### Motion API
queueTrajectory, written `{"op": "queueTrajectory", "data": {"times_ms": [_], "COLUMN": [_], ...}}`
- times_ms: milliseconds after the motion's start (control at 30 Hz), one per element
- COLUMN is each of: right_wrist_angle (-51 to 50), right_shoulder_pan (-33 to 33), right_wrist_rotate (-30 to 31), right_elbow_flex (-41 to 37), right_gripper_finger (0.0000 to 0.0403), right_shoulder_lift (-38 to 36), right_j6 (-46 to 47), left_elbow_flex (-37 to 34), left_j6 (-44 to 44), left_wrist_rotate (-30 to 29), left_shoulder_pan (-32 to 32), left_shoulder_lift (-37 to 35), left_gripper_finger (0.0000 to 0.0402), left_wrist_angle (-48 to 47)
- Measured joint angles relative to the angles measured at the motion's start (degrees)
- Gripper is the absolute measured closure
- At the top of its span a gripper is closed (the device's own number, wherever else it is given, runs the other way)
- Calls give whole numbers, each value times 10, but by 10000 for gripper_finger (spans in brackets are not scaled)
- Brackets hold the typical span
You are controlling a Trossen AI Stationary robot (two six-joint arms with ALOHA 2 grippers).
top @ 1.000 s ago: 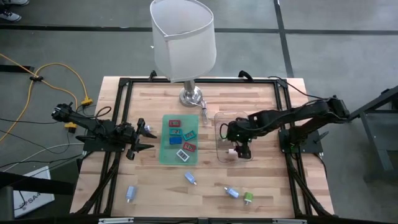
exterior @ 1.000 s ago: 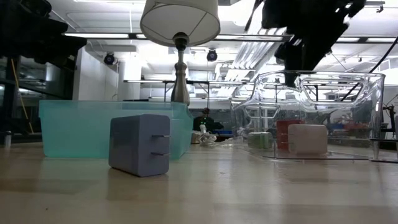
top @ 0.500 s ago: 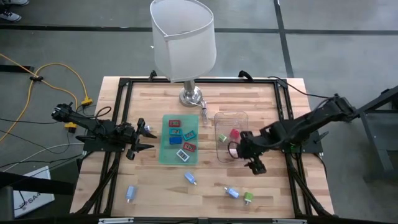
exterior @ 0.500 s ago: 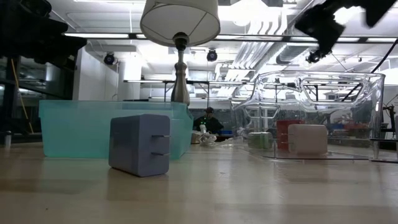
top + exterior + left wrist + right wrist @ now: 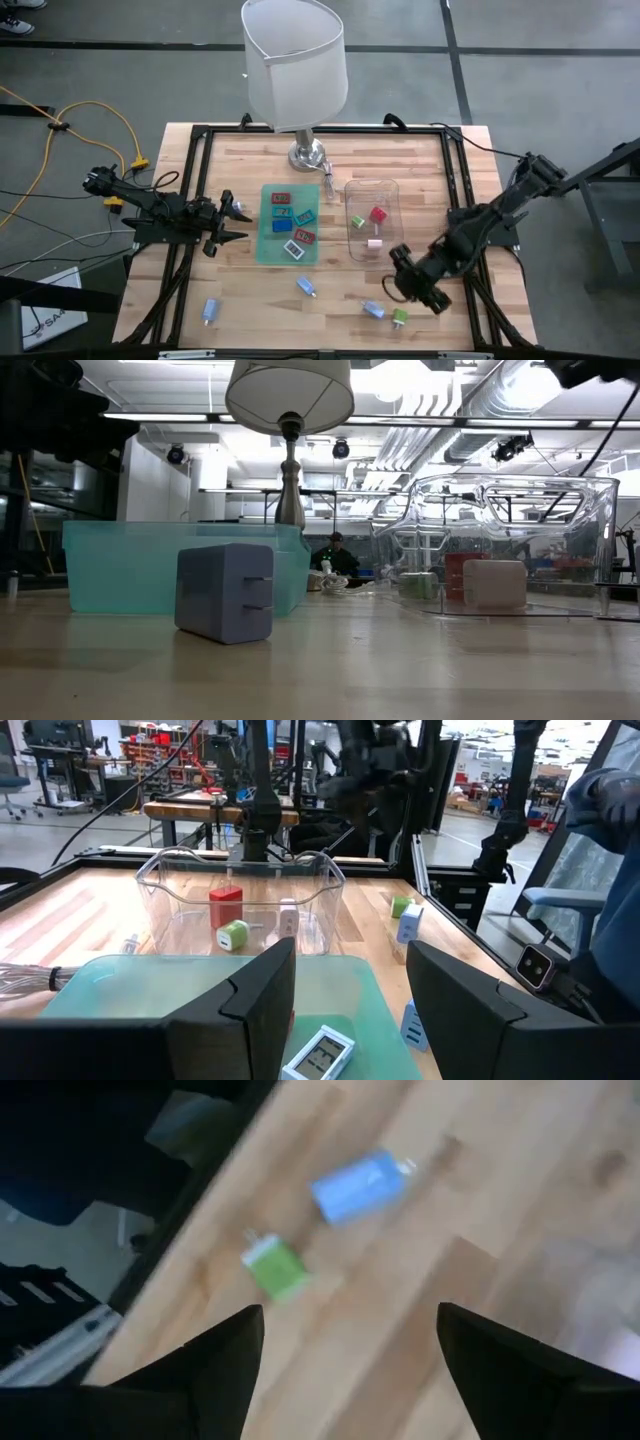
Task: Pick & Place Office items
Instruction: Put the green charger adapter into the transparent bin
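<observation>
The right gripper (image 5: pixel 418 287) is held above the near side of the table (image 5: pixel 240 160), with its jaws spread wide and nothing between them; it is just beside a green piece (image 5: pixel 399 318) and a blue piece (image 5: pixel 373 309), which are seen below its fingers in the right wrist view. Three pieces are already in the clear tray (image 5: pixel 352 192): a red one (image 5: pixel 378 214), a green one (image 5: pixel 357 222) and a pale one (image 5: pixel 375 242). More flat pieces are lying on the green mat (image 5: pixel 264 250), and a few blue ones are loose on the wood. The left gripper (image 5: pixel 236 222) is parked by the mat, jaws partly spread, holding nothing.

The green and blue pieces are close together; one could be knocked away while the other is grabbed. A boxy piece could be squeezed out and knocked off the near edge.
</observation>
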Motion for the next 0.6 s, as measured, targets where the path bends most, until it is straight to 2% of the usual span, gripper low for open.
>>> {"op": "queueTrajectory", "data": {"times_ms": [233,500,600], "right_wrist_angle": [84,111,113], "right_shoulder_pan": [57,113,126], "right_wrist_rotate": [-1,1,19], "right_elbow_flex": [0,0,0], "right_gripper_finger": [117,117,117], "right_shoulder_lift": [56,111,122], "right_j6": [-18,-104,-134], "left_elbow_flex": [0,0,0], "left_j6": [0,0,0], "left_wrist_rotate": [0,0,0], "left_shoulder_pan": [0,0,0], "left_shoulder_lift": [0,0,0], "left_gripper_finger": [216,216,216], "left_wrist_angle": [0,0,0]}}
